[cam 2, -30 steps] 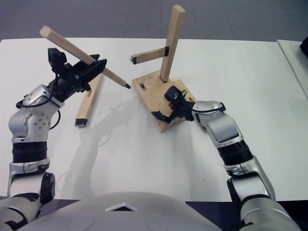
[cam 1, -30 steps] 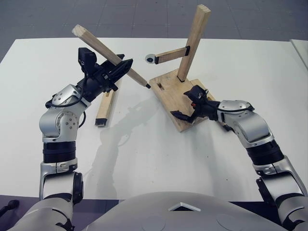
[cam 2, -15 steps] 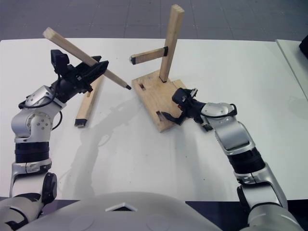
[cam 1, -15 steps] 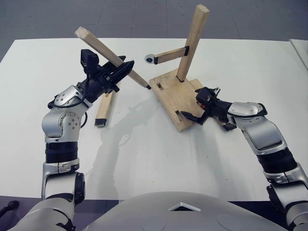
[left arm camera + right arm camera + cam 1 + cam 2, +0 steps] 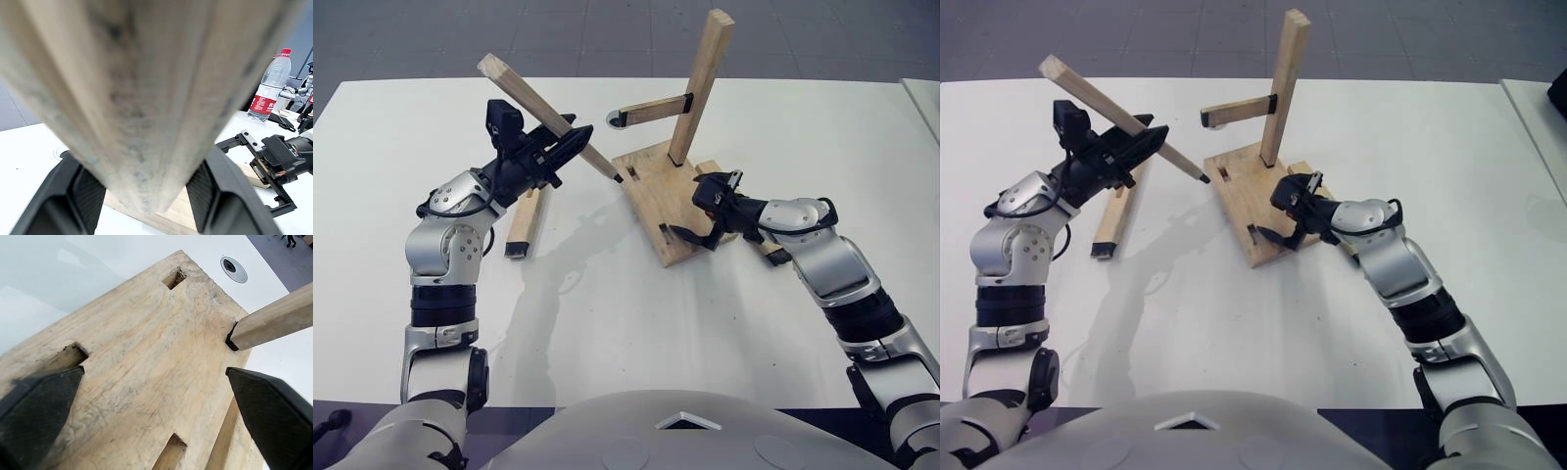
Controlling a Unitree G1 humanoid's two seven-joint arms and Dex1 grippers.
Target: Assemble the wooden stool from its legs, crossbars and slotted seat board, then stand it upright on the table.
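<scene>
My left tool (image 5: 564, 153) is clamped on 1 wooden leg (image 5: 523, 92), raised above the tabletop (image 5: 607, 323). The leg slants, its pale end high and away from me and its dark-tipped end low, pointing at the left corner of the seat board (image 5: 646, 191) and stopping just short of it. In my left wrist view the leg (image 5: 146, 98) sits tight between both black fingers (image 5: 83, 191).

The seat board lies flat on the tabletop in front of me, turned at an angle. 1 leg (image 5: 701, 83) stands upright in a slot at its far side, and 1 crossbar (image 5: 656, 108) juts from that leg to my left, above a round grommet (image 5: 617, 118) set in the tabletop. My right wrist view shows 3 open slots (image 5: 174, 278) in the board and the seated leg (image 5: 274, 323) filling a 4th.

My right tool (image 5: 702, 211) is over the board's near right part with its fingers apart, 1 finger (image 5: 683, 235) reaching to the near slot. I cannot tell whether the fingers press on the wood.

A spare leg (image 5: 528, 217) lies on the tabletop beside my left arm, well apart from the board. Another wooden piece (image 5: 709, 167) lies along the board's right edge, partly hidden by my right tool. A bottle (image 5: 269, 90) with a red cap stands in the background of my left wrist view.
</scene>
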